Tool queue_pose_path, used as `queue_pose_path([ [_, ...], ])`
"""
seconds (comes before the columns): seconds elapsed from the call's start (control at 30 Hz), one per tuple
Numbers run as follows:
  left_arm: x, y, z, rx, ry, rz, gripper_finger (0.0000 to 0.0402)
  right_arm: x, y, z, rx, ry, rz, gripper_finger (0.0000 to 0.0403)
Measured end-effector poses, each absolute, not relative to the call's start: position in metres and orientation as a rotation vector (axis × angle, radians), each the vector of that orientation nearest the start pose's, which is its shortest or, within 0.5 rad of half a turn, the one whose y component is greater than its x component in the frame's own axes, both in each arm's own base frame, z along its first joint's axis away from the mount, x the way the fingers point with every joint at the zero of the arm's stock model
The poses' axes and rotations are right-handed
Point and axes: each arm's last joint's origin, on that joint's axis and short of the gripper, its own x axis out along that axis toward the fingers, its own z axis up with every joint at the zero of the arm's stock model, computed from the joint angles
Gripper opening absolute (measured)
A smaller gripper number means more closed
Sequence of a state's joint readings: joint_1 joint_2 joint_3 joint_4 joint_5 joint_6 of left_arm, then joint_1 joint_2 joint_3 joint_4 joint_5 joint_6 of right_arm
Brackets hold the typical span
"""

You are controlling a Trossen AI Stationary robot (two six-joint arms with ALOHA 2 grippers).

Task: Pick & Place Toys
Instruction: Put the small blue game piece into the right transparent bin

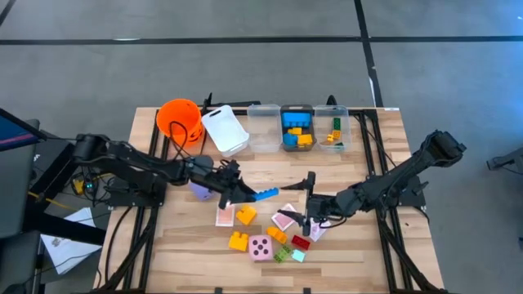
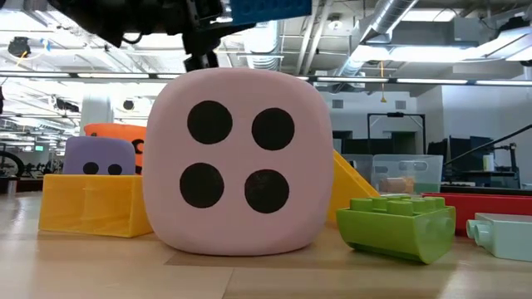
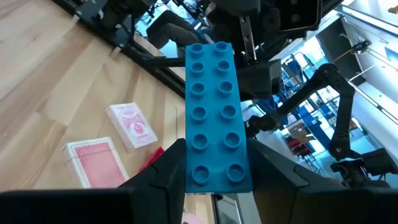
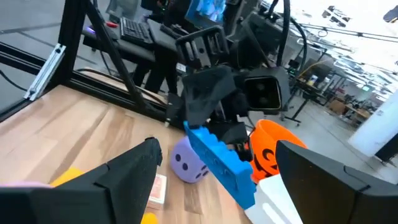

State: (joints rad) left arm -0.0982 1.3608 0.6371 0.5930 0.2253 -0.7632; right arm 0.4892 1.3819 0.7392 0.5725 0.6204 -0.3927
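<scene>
My left gripper (image 1: pixel 239 194) is shut on a long blue brick (image 1: pixel 263 195), lifted above the middle of the table; it also shows in the left wrist view (image 3: pixel 214 118) and the right wrist view (image 4: pixel 221 163). My right gripper (image 1: pixel 309 219) is open and empty, just right of the toy pile. A pink dotted die (image 1: pixel 261 247), yellow bricks (image 1: pixel 239 240), orange, red and green bricks and pink-backed cards (image 1: pixel 225 216) lie on the table. A purple die (image 1: pixel 200 190) lies by my left arm. My left gripper pinches the blue brick by its two long sides at one end (image 3: pixel 217 177), between its two fingers (image 3: pixel 165 177). The fingers lie along the brick, which sticks out level beyond them toward the table's right, studs facing the table's far edge, clear of the table.
An orange bucket (image 1: pixel 180 119), a white bin (image 1: pixel 225 129) and two clear bins (image 1: pixel 297 126) with a dark grey one between them, the grey one and the right clear one holding bricks, stand along the far edge. The low view is filled by the pink die (image 2: pixel 237 162), with a green brick (image 2: pixel 399 224) beside it.
</scene>
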Motion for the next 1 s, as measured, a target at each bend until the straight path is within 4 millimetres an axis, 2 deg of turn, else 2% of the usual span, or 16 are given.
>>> queue_pose_path([
  [0.17,0.291,-0.040,0.238,-0.755,0.244,-0.285,0.0129,0.267,0.123,0.257,-0.422,0.091,-0.117,0.0317],
  [0.43,0.292,-0.042,0.244,-0.718,0.218,-0.311,0.0129,0.267,0.123,0.257,-0.423,0.092,-0.114,0.0313],
  [1.0,0.292,-0.041,0.246,-0.681,0.187,-0.302,0.0129,0.270,0.118,0.257,-0.404,0.085,-0.076,0.0242],
])
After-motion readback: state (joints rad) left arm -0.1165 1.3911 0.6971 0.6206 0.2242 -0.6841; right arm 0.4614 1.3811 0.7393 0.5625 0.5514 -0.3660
